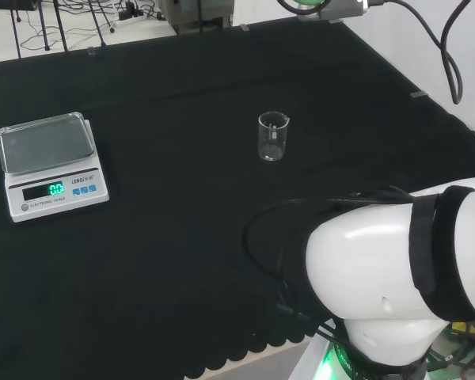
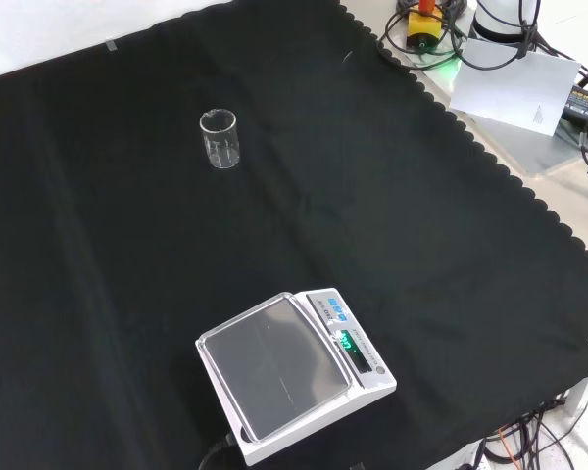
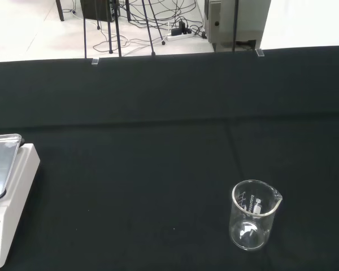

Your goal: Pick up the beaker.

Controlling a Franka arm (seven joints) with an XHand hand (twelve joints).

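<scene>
Head view: a clear glass beaker stands upright on the black cloth, alone and untouched, slightly above the view's centre. A white digital scale with a steel pan and a lit green display lies well apart from it, at about 9 o'clock of the beaker. The arm's white link occupies the lower right of the view.

Front view: the beaker stands at about 11 o'clock of the scale, well apart from it, with bare cloth between.

Wrist view: the beaker appears upright and empty, its pouring lip visible on the rim; the scale's corner shows at the edge. Whether the fingers are spread or closed cannot be told.
</scene>
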